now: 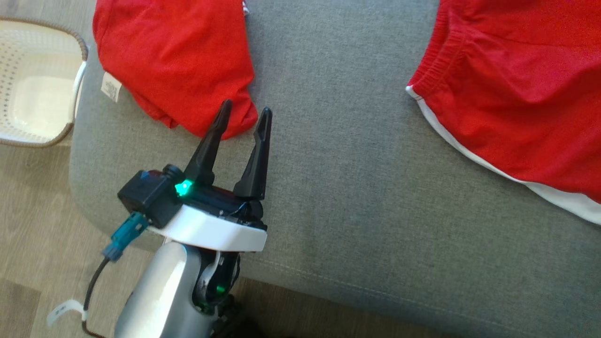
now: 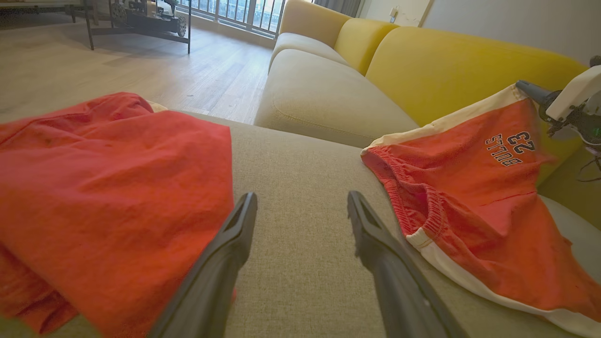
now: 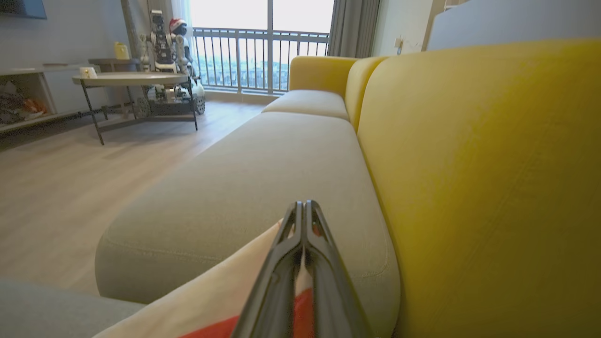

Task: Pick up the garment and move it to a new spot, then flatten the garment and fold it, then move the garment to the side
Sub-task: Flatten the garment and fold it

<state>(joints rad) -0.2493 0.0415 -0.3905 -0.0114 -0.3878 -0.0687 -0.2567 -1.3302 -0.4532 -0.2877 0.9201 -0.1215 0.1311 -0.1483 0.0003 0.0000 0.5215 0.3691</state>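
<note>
Right jaws: pressed together on the cream-trimmed edge of the red basketball shorts (image 3: 225, 291), a strip of cream and red cloth pinched between them; left jaws: spread wide, holding nothing, low over the grey fabric seat cushion (image 1: 338, 164).

Task garment, by my reading, is these shorts (image 1: 516, 94); they lie on the cushion's right part, waistband toward the middle, the "BULLS 23" print (image 2: 509, 149) facing up; the gripped corner is raised toward the yellow sofa backrest (image 3: 469, 164).

A second, folded red garment (image 1: 173, 56) with a white label (image 1: 111, 87) lies on the cushion's left part, near a white perforated basket (image 1: 37, 108) on the floor.

Risks from here:
- the pinch looks to sit on the trim alone; the shorts' weight on a lift could pull it free
- one layer only may be caught; then the shorts would open and bunch, not travel flat
- one left finger (image 1: 209, 145) lies at the folded garment's hem; a sideways sweep could snag it and drag the wrong cloth

Unclear:
- the shorts run off the head view's right edge
- depth of the pinch and number of layers cannot be told
- whether the left finger touches the hem cannot be told
- the folded garment is cut off at the top
</note>
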